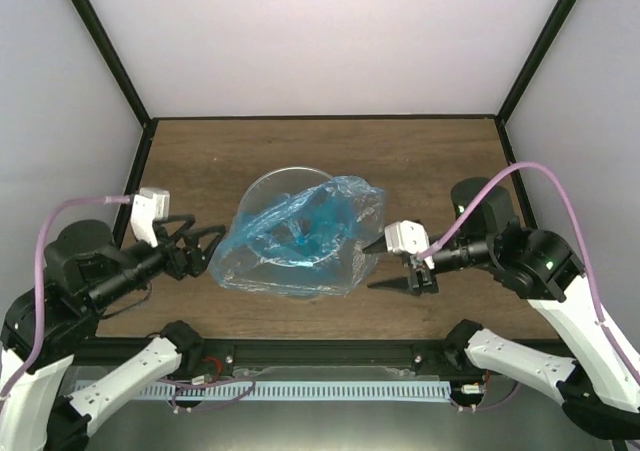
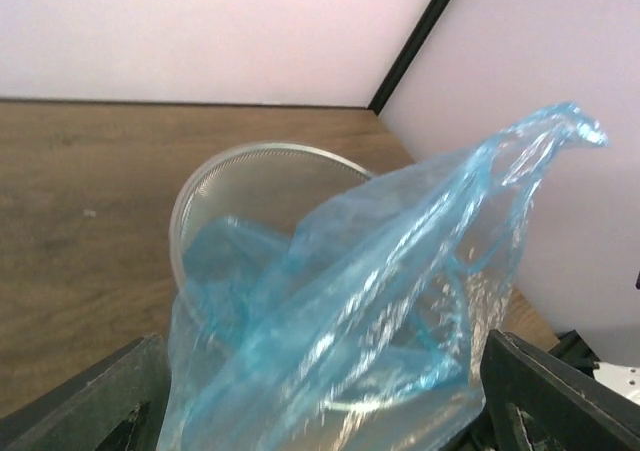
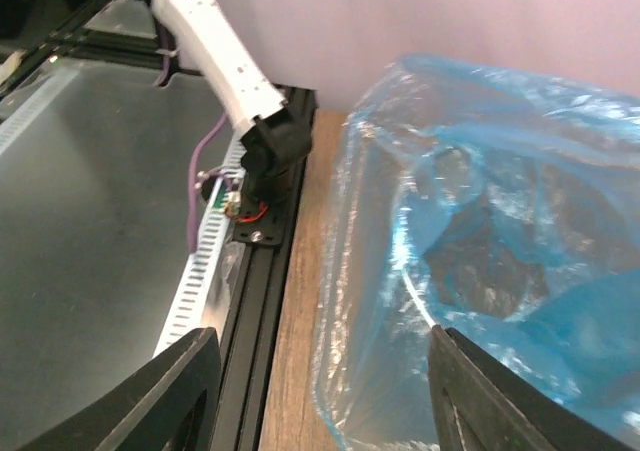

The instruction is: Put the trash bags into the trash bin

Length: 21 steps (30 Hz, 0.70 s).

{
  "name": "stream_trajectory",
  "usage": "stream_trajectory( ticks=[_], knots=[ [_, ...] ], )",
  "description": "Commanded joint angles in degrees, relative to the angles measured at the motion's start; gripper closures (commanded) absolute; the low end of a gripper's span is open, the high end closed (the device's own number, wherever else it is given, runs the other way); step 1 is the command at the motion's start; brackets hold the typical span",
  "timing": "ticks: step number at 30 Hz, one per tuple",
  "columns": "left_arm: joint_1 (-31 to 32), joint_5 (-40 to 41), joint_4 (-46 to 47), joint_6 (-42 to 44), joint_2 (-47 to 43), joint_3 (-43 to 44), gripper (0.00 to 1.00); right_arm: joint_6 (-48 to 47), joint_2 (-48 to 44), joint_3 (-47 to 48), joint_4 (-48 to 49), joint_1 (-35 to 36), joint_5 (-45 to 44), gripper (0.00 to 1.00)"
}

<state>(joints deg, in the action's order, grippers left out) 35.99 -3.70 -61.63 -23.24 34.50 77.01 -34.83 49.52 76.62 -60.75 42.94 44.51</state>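
Observation:
The translucent grey trash bin (image 1: 272,179) stands upright mid-table. The light-blue trash bag (image 1: 300,236) is draped over it, partly inside, with film spilling over the near side onto the table. My left gripper (image 1: 203,247) is open at the bag's left edge. In the left wrist view the bag (image 2: 400,271) fills the gap between the spread fingers (image 2: 90,401), with the bin's rim (image 2: 260,151) behind it. My right gripper (image 1: 385,263) is open at the bag's right edge. In the right wrist view the bag's (image 3: 480,171) near corner lies between the fingers (image 3: 170,391).
The wooden table (image 1: 420,161) is walled by white panels with black corner posts (image 1: 105,46). A black rail and white cable channel (image 1: 330,386) run along the near edge. The left arm's white link (image 3: 215,41) shows in the right wrist view.

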Motion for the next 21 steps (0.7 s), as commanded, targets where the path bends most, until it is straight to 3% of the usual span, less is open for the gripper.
stream_trajectory(
  ticks=[1, 5, 10, 14, 18, 21],
  knots=[
    [-0.23, -3.36, 4.59, 8.78, 6.56, 4.77, 0.13, 4.13, 0.8, 5.67, 1.87, -4.27, -1.71, 0.43],
    [-0.22, -7.65, 3.04, 16.5, 13.56, 12.1, 0.14, 7.53, 1.47, 10.52, 6.05, -9.63, -10.73, 0.41],
    [-0.22, -12.08, 8.31, 19.85, 15.42, 11.12, 0.14, 13.31, 1.98, 8.53, 12.3, -13.54, -20.44, 0.14],
    [0.02, -13.74, 9.16, 22.4, 17.77, 10.53, 0.14, 15.61, 2.09, 3.65, 13.69, -15.14, -21.47, 0.05],
    [2.2, -12.66, 8.4, 24.02, 18.56, 11.11, 0.15, 16.37, 2.47, -1.29, 14.54, -15.56, -20.27, 0.04],
    [4.14, -9.81, 7.92, 25.3, 19.24, 9.85, 0.15, 16.37, 3.29, -2.08, 14.98, -15.54, -18.02, 0.1]
  ],
)
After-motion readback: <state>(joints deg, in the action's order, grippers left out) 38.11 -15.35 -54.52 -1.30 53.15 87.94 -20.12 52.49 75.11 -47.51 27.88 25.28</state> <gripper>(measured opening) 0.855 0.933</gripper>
